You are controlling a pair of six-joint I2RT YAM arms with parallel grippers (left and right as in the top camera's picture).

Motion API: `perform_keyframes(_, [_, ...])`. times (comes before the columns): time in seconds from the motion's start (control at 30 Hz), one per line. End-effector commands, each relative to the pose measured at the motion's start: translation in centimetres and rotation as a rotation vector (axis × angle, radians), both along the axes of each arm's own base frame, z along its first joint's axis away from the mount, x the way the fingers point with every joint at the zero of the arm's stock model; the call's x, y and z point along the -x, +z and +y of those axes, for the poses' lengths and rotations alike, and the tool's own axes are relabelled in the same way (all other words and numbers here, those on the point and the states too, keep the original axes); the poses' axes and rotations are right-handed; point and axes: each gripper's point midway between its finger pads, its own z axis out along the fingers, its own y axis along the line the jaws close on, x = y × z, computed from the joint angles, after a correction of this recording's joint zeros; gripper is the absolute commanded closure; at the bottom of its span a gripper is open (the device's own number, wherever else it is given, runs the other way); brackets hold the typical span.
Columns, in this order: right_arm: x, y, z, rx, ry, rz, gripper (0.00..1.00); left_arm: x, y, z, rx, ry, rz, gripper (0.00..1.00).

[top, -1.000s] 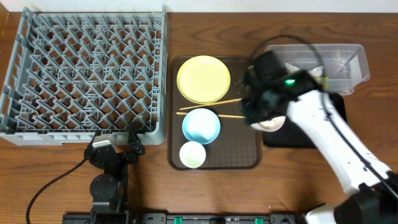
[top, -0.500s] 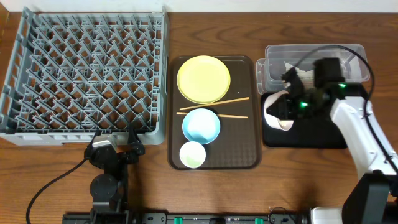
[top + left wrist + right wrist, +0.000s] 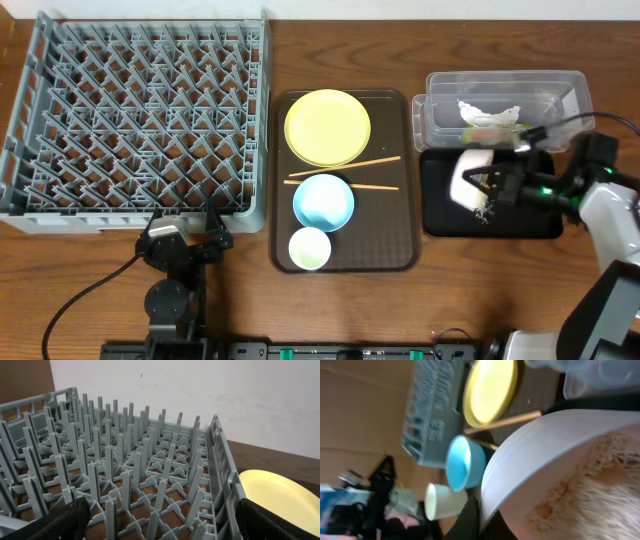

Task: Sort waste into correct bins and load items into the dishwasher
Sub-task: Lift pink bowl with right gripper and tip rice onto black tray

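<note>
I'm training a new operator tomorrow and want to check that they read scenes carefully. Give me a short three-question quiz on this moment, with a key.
1. True or false: the grey dish rack holds no dishes yet.
2. The right gripper holds the white bowl tipped on its side. What is the bowl over?
A. the clear tub
B. the black tray
C. the table
3. Which two thin wooden things lie on the brown tray between the plate and the blue bowl?

Key: 1 true; 2 B; 3 chopsticks.
</note>
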Motion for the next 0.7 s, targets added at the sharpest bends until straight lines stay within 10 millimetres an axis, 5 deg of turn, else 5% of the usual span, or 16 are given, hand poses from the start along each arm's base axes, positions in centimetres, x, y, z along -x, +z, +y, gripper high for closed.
perform_keyframes(0.0, [-0.1,3.5,0.0,-0.165,0.005,-0.123,0.99,0.1,-1.7,0.3,-0.010,0.013,0.053,0.06])
perform_keyframes(0.23, [-0.4,6.6,-0.6,-0.309,0.018,-0.255,0.99,0.1,-1.7,0.3,-0.010,0.013,0.053,0.06])
perform_keyframes(0.67, [-1.2,5.7,-1.0,-0.368,-0.008,-0.141,0.99,0.1,-1.7,0.3,-0.010,0.013,0.053,0.06])
